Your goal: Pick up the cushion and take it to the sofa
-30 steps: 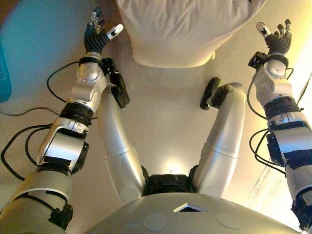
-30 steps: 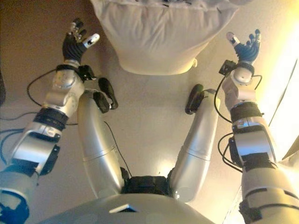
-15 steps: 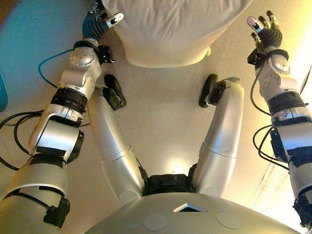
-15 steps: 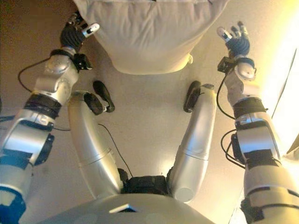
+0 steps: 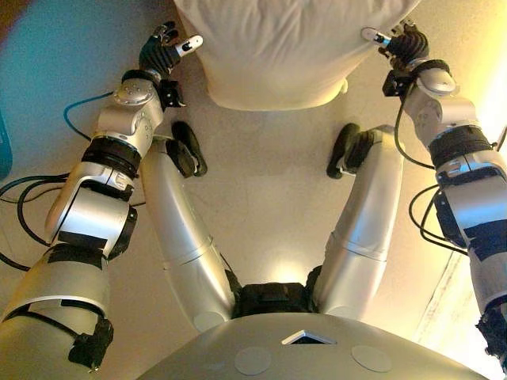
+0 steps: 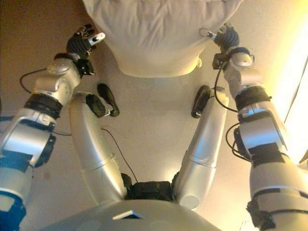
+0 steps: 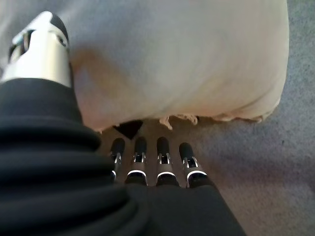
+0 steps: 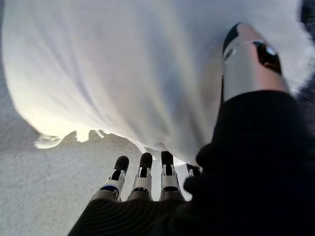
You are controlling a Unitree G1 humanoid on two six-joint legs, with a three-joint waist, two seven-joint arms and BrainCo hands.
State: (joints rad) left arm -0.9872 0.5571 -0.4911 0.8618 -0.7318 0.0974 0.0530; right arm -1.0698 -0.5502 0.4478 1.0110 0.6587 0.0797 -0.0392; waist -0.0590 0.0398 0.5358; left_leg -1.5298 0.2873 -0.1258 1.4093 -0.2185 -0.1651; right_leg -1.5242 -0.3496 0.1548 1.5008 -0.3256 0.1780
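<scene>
A large cream cushion (image 5: 277, 47) lies on the pale carpet ahead of me, its near edge rounded and fringed. My left hand (image 5: 162, 51) is at the cushion's left side, fingers straight and apart from the fabric. In the left wrist view the fingers (image 7: 152, 157) point under the cushion's edge (image 7: 187, 64). My right hand (image 5: 400, 43) is at the cushion's right side, thumb against the fabric. In the right wrist view its fingers (image 8: 142, 174) are straight at the cushion's lower edge (image 8: 113, 73).
Pale carpet (image 5: 269, 182) surrounds the cushion. A teal object (image 5: 5, 142) shows at the left edge. Dark cables (image 5: 24, 206) trail on the floor at left and right.
The left hand is still at the cushion's left side. The right hand has come in from well clear of it to its right edge.
</scene>
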